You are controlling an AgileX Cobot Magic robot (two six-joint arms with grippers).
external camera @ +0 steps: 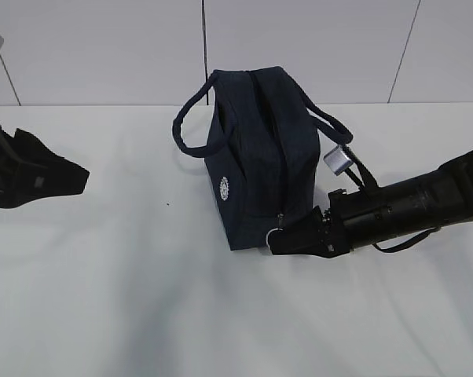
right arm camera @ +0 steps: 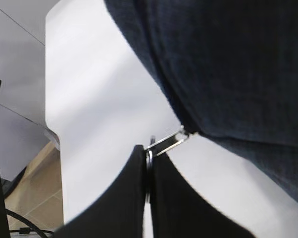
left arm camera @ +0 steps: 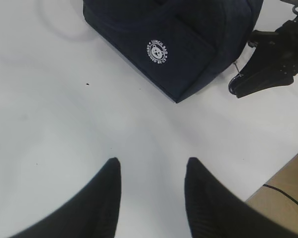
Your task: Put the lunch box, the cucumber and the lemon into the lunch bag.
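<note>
The dark navy lunch bag stands on the white table, its white round logo facing front-left; it also shows in the left wrist view and the right wrist view. My right gripper is at the bag's lower front corner, shut on the silver ring pull of the zipper. My left gripper is open and empty over bare table at the far left. The lunch box, the cucumber and the lemon are out of view.
The bag's two loop handles hang out to each side. My right wrist camera is by the right handle. The table's edge and wooden floor show in the left wrist view.
</note>
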